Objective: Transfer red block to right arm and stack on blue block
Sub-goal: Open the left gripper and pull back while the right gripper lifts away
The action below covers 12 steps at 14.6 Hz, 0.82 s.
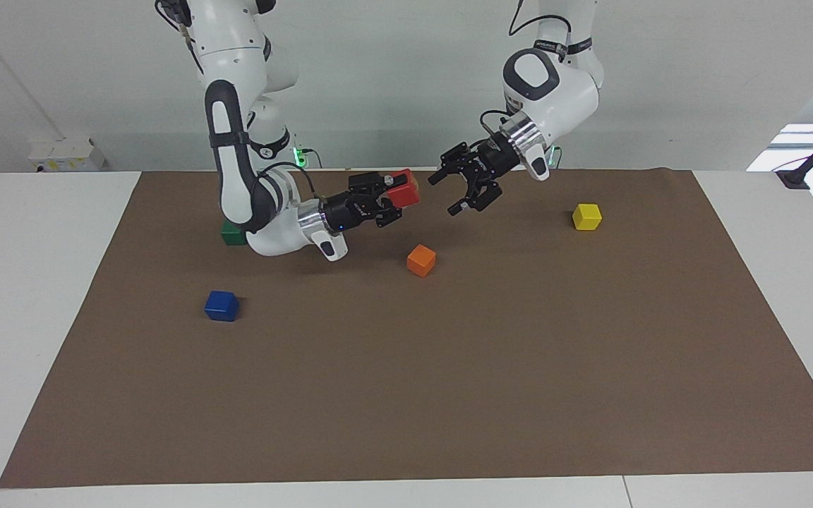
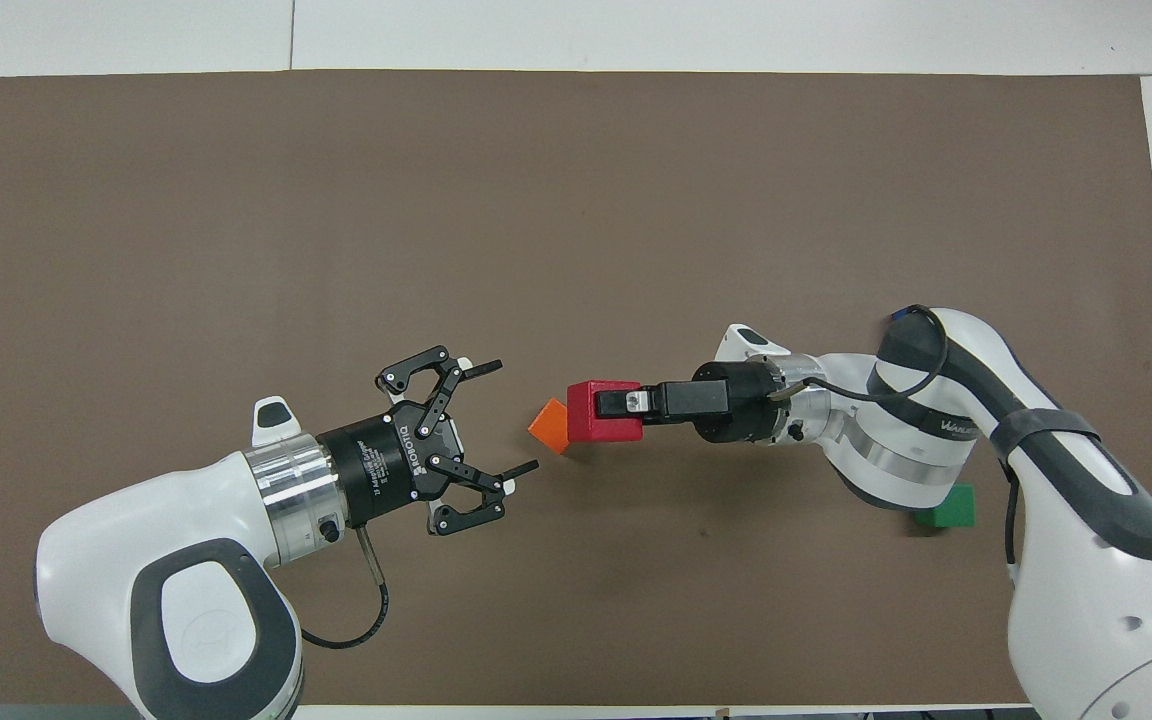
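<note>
Right end effector (image 1: 394, 200): gripping the red block (image 1: 402, 192), holding it in the air above the table's (image 1: 449, 395) middle, toward the robots' edge.
Left end effector (image 1: 464, 190): hanging open and empty, fingers spread, just beside the red block without touching it.
Blue block (image 1: 221, 305): sitting alone on the brown mat, toward the right arm's end of the table.
Orange cube (image 1: 420, 260): lying on the mat beneath the raised red block.
Green cube (image 1: 234, 234): sitting partly hidden under the right arm.
Yellow cube (image 1: 586, 216): resting toward the left arm's end.

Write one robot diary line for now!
right gripper: shut on red block | left gripper: open, empty | blue block: bare on mat
</note>
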{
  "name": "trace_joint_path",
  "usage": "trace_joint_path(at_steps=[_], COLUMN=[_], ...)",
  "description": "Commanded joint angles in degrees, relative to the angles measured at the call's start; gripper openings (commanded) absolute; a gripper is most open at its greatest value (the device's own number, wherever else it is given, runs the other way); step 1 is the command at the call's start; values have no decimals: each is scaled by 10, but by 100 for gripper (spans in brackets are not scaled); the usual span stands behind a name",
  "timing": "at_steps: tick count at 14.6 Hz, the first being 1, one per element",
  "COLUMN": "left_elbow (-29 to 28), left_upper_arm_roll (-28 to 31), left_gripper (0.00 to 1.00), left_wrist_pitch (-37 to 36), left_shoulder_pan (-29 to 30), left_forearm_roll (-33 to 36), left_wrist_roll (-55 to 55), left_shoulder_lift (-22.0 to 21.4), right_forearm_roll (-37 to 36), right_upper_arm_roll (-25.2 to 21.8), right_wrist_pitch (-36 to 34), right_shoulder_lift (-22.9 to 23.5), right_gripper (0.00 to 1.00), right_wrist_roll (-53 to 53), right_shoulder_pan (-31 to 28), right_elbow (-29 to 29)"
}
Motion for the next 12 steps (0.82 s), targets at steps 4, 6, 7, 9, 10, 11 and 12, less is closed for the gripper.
trace_joint_path(at_steps=[4,6,7,9,10,11,12], left_elbow=[-41,-32,-23,7,27,53,91], left_upper_arm_roll=[-1,-2,-2,-1,-1,-1,-1], left_gripper=[100,100,100,100,100,100,100], left_wrist_pitch=[-74,-126,-147,-165,-173,-187,-204], left_shoulder_pan=[71,131,154,187,200,217,230], left_forearm_roll=[80,131,155,236,293,345,393], left_wrist_roll=[56,88,116,155,158,159,160], left_shoulder_lift=[-29,-12,-1,28,40,60,85], right_forearm_roll=[-154,-233,-274,-377,-432,-494,-557], right_upper_arm_roll=[1,1,0,1,1,1,1], right_wrist_pitch=[170,200,219,249,267,285,303], right_shoulder_lift=[-65,-67,-72,-72,-70,-68,-67], right_gripper=[0,0,0,0,0,0,0], right_wrist_roll=[159,216,246,317,355,389,413], right_shoulder_pan=[-61,-87,-97,-118,-124,-124,-125], right_elbow=[57,86,101,146,168,186,198])
